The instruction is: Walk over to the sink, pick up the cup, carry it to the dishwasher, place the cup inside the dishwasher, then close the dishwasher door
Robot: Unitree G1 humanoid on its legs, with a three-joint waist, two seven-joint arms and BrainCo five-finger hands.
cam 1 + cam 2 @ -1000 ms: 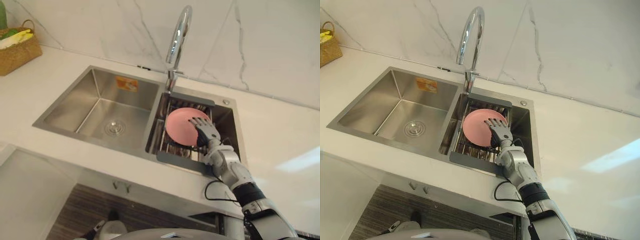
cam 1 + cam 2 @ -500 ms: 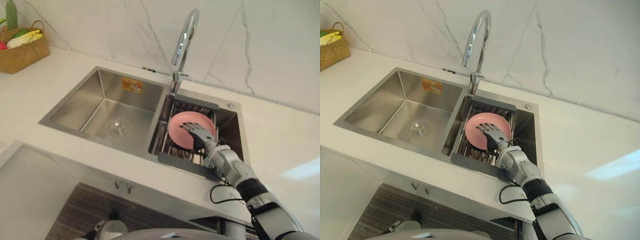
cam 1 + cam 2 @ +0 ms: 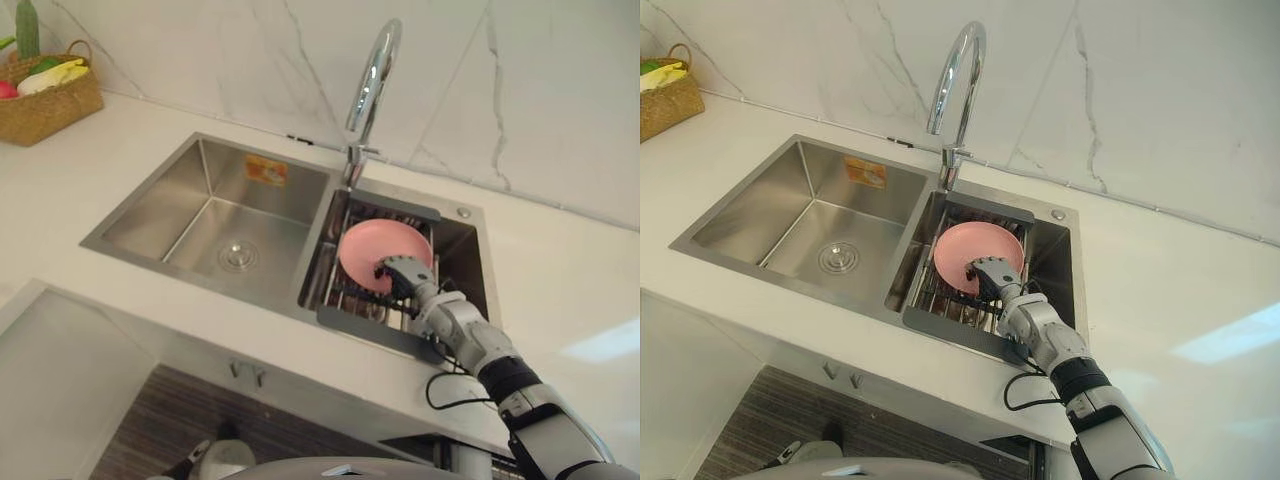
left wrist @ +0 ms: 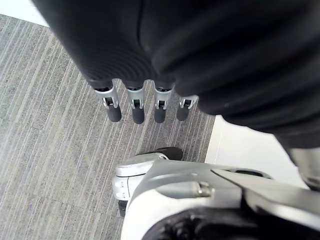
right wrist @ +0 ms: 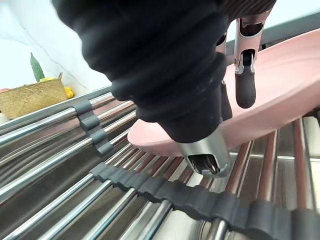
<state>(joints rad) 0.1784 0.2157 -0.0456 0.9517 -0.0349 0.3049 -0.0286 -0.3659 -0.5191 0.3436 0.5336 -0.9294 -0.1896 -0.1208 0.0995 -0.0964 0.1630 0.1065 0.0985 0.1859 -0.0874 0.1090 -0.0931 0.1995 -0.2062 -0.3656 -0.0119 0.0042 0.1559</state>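
Reaching into the right basin of the sink (image 3: 165,205), the right hand (image 3: 400,274) gripped the pink dish (image 3: 372,243), a shallow round piece rather than a tall cup. The dish leaned tilted on the wire rack (image 5: 75,150) that sat inside that basin, its face turned toward the front of the sink. The fingers (image 5: 245,85) lay curled over the near rim and onto the dish's upper face, while the thumb (image 5: 206,161) sat below the rim, so the edge was pinched between them just above the grey-capped rack bars. The left basin of the sink held a round drain (image 3: 238,256) on its floor and an orange sticker (image 3: 264,170) on its back wall. A curved chrome faucet (image 3: 370,80) rose from the back edge of the sink, between the two basins. A woven basket (image 3: 45,100) of produce stood on the white countertop (image 3: 560,280), well to the left of the sink, against the marble wall (image 3: 200,50). The left hand (image 4: 136,107) hung with its fingers straight and holding nothing, above a grey striped floor (image 4: 50,125).
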